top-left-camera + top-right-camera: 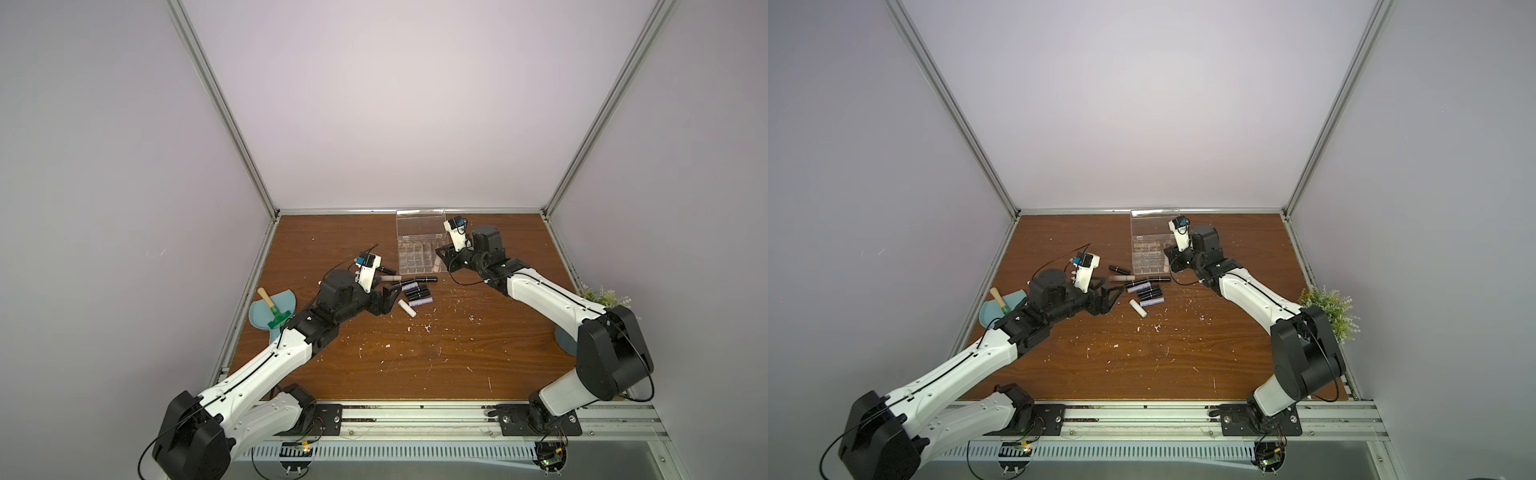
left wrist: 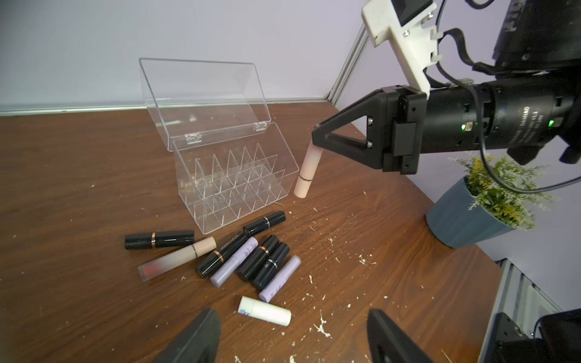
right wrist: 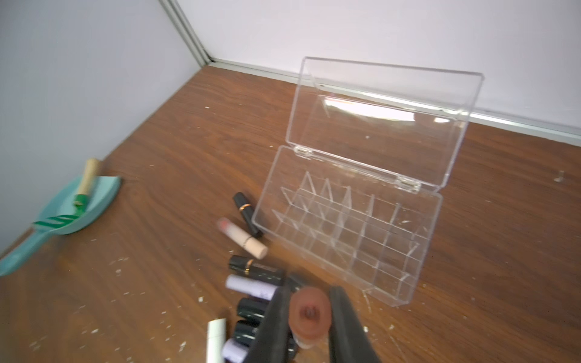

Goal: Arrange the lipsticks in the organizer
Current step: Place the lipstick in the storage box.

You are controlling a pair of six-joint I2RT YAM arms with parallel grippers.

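- Right jaws clamped on a tilted peach-pink lipstick [image 2: 306,171], just beside the organizer [image 2: 245,196], at its 4 o'clock corner.
- Left jaws apart, empty.
- Other lipsticks [image 2: 234,262] lie on the worktop [image 2: 78,188] at its 6 o'clock.

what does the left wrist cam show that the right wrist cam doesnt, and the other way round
Only the left wrist view: the potted plant, and the full length of the peach-pink lipstick clamped in the shut right gripper. Only the right wrist view: the teal dustpan by the wall. Both: the organizer, lid open and compartments empty, with the loose lipsticks lying on the table beside it.
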